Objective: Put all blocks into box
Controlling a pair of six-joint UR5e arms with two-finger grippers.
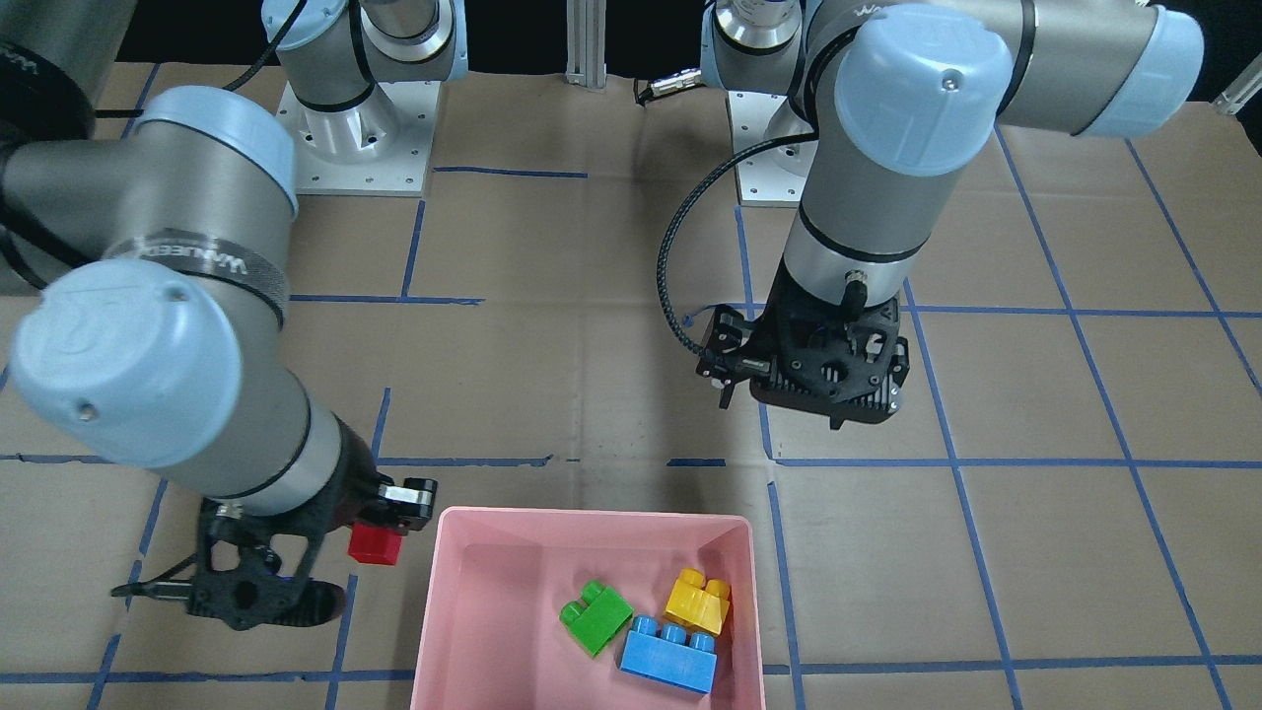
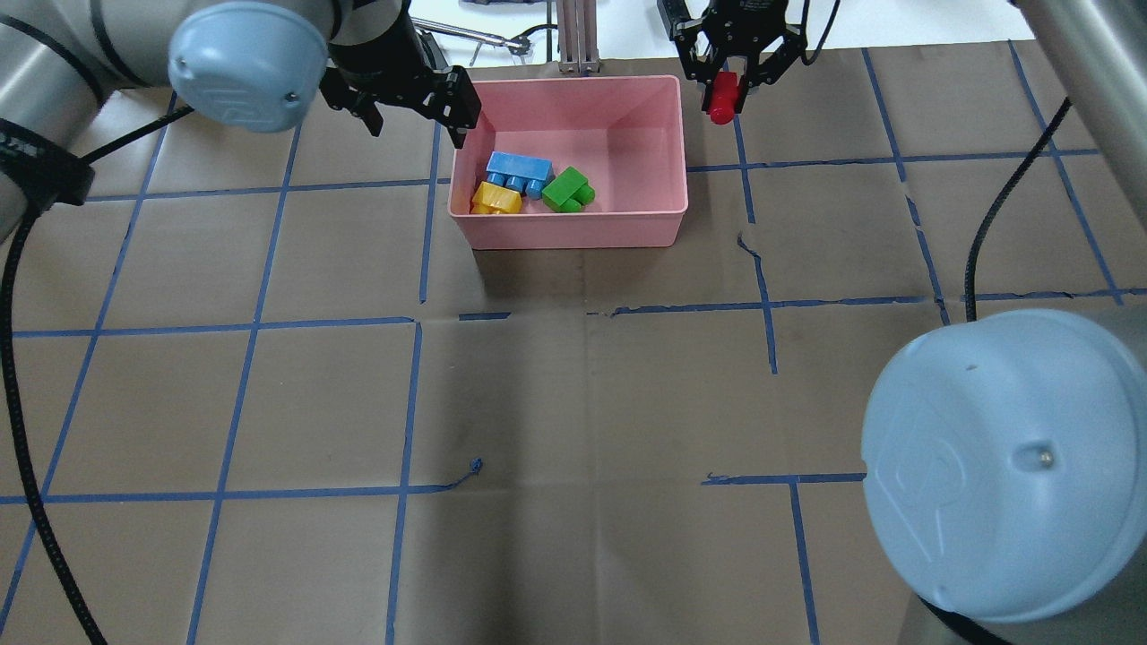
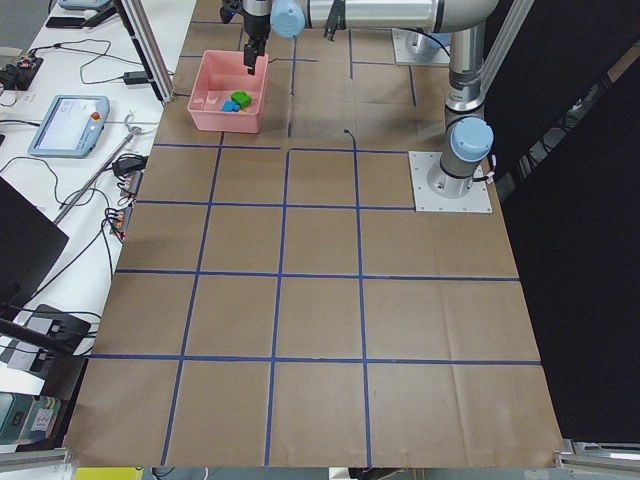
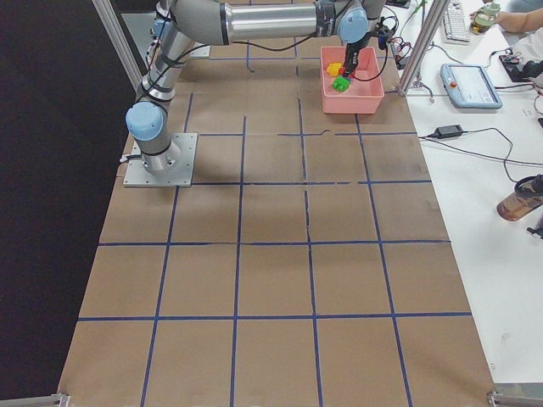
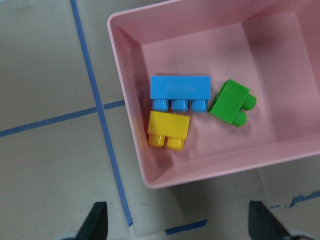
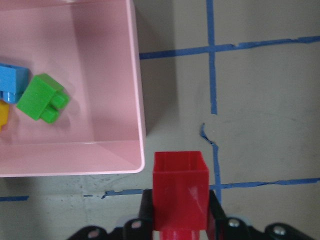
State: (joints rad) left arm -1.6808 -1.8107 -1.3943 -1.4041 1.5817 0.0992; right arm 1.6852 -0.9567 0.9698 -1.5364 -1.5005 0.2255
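Observation:
The pink box stands at the table's far middle. In it lie the green block, the blue block and the yellow block, close together near its left front. My right gripper is shut on the small red block and holds it just outside the box's right rim, as the right wrist view shows the red block beside the box. My left gripper is open and empty just outside the box's left wall; its fingertips spread wide in the left wrist view.
Brown paper with a blue tape grid covers the table. An aluminium post stands just behind the box. Both arm bases sit at the robot's side. A bench with tablets and cables runs along the far edge.

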